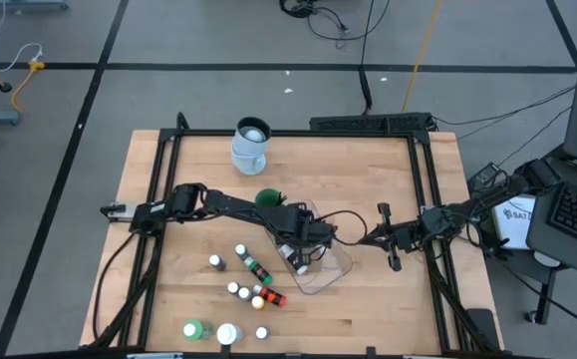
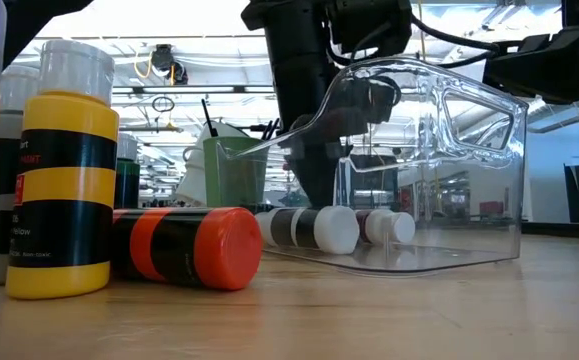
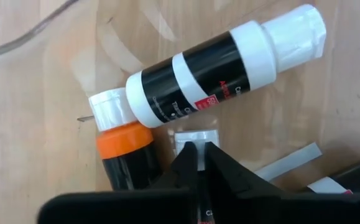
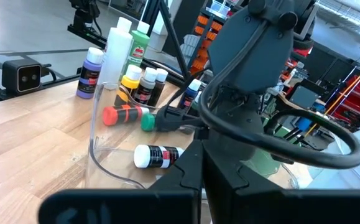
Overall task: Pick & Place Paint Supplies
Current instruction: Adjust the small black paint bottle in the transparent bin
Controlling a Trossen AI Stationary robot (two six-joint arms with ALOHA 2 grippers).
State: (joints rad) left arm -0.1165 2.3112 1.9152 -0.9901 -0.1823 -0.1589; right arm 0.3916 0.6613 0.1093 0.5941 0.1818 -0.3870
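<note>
Left end effector (image 3: pixel 196 152) is inside the clear tub (image 1: pixel 330 271) near the surface's (image 1: pixel 368 179) centre, closed just above a white-capped paint bottle (image 3: pixel 196 138). Beside it lie a white bottle (image 3: pixel 223 62) and an orange one (image 3: pixel 125 149). Right end effector (image 1: pixel 384 211), closed and empty, waits toward the right edge.

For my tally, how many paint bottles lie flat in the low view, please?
3: an orange bottle left of the clear tub, two white-capped bottles inside it; others may be hidden.
</note>
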